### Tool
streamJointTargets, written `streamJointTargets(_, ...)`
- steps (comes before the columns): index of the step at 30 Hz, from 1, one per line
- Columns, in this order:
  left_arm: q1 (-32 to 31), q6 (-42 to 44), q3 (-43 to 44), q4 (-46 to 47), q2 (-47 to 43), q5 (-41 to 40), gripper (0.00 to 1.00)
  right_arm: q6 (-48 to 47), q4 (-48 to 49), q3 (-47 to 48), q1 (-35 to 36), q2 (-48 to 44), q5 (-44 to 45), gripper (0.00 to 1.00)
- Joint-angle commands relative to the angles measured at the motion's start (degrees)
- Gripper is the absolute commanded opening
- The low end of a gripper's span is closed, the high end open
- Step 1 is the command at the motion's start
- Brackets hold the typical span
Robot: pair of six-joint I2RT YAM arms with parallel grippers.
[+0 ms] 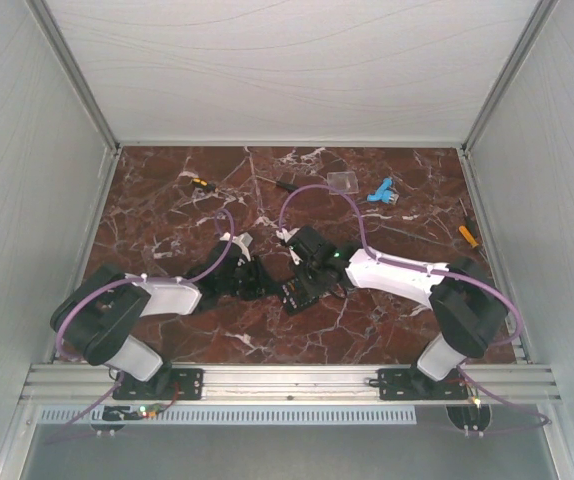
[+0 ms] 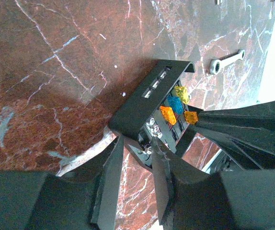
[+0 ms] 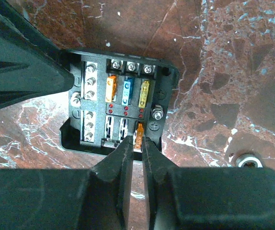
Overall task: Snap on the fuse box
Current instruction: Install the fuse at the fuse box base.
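- The right gripper, closest to the lens in its own wrist view, is pinching an orange fuse between its fingertips, apparently to press it into a slot in the row nearest them.
- The fuse box is lying face up mid-table, between the two arms.
- The left gripper is clamping the box's edge from the left, probably to brace it against that push.
- Three fuses, orange, blue and yellow, are sitting in the other row.
- A wrench is lying near the box. A clear plate and a blue part are resting close together near the far edge, right of centre. Nothing is blocking the slot.
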Motion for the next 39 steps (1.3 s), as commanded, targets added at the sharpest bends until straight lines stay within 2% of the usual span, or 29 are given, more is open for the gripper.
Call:
streamJointTargets(1,-0.4,-0.1,0.8,1.6,-0.6,0.1,0.31,-1.0,-0.2,1.9,0.1,0.7,-0.6,0.10)
streamJointTargets(18,-0.4,-0.1,0.8,1.2,-1.0,-0.2,0.30,-0.6,-3.2,2.9,1.4,2.8,2.5,0.00)
streamJointTargets(32,-0.4,-0.4,0.6,0.9,-1.4,-0.7,0.30,6.6,-1.3,-1.1,1.4,1.0,3.0,0.00)
streamJointTargets(39,-0.4,-0.5,0.6,1.0,-1.3,-0.9,0.30,9.7,0.7,-3.9,1.9,-0.3,6.3,0.00)
